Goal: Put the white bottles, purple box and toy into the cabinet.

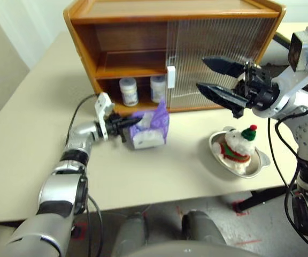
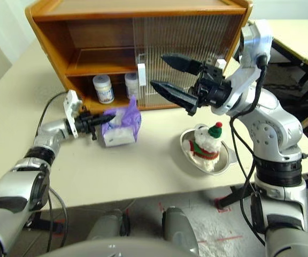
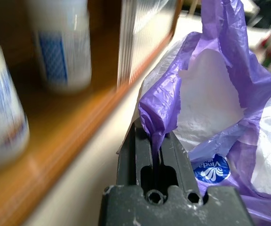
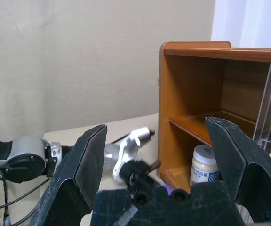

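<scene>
The right claw (image 4: 156,155) is wide open. Past it, a white bottle (image 4: 204,165) stands on the cabinet's (image 4: 192,84) bottom shelf.

Even bright light; white bottles (image 3: 60,42) blurred close-up.

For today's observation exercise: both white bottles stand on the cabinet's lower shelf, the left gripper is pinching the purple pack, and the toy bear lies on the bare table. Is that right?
One slip: the toy bear sits in a silver dish, not on the bare table, as the left eye view shows. The white bottles and the left gripper pinching the purple pack are right.
</scene>
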Available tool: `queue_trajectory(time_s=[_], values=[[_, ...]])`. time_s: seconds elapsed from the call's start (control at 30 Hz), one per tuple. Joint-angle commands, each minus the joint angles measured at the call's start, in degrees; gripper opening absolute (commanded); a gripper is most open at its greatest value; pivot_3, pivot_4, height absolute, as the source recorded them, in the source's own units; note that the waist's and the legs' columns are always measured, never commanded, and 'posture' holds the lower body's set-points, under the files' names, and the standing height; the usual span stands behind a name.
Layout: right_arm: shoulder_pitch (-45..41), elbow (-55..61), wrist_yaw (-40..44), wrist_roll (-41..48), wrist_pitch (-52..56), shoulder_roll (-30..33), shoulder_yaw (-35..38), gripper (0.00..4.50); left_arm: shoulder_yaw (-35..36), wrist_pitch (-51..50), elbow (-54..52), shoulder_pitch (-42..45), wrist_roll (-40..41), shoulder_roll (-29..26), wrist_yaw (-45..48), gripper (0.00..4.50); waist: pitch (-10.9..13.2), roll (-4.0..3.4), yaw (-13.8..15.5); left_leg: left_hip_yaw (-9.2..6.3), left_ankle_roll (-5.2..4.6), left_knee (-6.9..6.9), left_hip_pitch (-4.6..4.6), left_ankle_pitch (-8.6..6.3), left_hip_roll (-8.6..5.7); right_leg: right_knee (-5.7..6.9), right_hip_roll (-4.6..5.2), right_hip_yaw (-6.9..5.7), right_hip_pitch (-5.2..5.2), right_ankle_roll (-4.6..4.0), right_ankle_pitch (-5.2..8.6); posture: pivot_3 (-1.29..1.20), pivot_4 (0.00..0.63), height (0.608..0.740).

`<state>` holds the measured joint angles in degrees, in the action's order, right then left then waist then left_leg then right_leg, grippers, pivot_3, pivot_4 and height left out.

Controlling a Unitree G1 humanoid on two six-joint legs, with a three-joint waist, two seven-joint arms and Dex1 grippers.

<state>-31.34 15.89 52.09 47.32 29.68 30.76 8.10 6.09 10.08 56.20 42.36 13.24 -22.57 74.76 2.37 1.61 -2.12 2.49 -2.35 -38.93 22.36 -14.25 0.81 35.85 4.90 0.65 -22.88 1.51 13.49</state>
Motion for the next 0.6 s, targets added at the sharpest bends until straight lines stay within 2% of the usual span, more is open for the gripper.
queue_trajectory(time_s=[0.03, 0.2, 0.4, 0.6], values=[[-0.68, -0.73, 0.91, -0.68, -1.22, -0.42, -0.43, 4.50, 0.48, -7.86, -13.86, -2.93, 4.92, -0.22, 1.43, 0.03, 0.00, 0.00, 0.02, 0.00, 0.00, 0.00, 0.00, 0.00, 0.00, 0.01, 0.00, 0.00, 0.00, 0.00, 0.00, -0.03, 0.000, 0.740], [-1.23, -1.75, 2.05, -1.21, -1.49, -1.25, -1.11, 4.50, 3.65, -22.27, -31.33, -4.47, 11.60, -2.11, -5.90, 0.03, 0.00, 0.00, 0.01, -0.02, -0.01, 0.01, -0.01, 0.01, 0.03, 0.05, -0.02, 0.03, -0.01, 0.00, 0.00, -0.01, 0.000, 0.740], [-1.61, -2.51, 3.02, -1.75, -1.78, -2.00, -1.52, 4.50, 8.58, -32.42, -36.51, -0.76, 14.95, -1.48, -21.98, 0.03, 0.00, 0.00, 0.26, -0.08, -0.02, 0.00, -0.08, 0.01, 0.01, 0.05, -0.03, 0.03, 0.06, 0.11, -0.06, 0.01, 0.000, 0.740], [-1.42, -2.20, 3.20, -2.01, -1.67, -2.35, -1.49, 4.50, 11.06, -37.52, -40.93, 0.11, 15.05, 3.08, -39.48, 0.03, 0.00, 0.00, 0.97, -0.10, -0.01, -0.02, -0.08, 0.01, -0.07, -0.01, -0.01, 0.11, 0.12, 0.23, -0.18, 0.00, 0.000, 0.740]])
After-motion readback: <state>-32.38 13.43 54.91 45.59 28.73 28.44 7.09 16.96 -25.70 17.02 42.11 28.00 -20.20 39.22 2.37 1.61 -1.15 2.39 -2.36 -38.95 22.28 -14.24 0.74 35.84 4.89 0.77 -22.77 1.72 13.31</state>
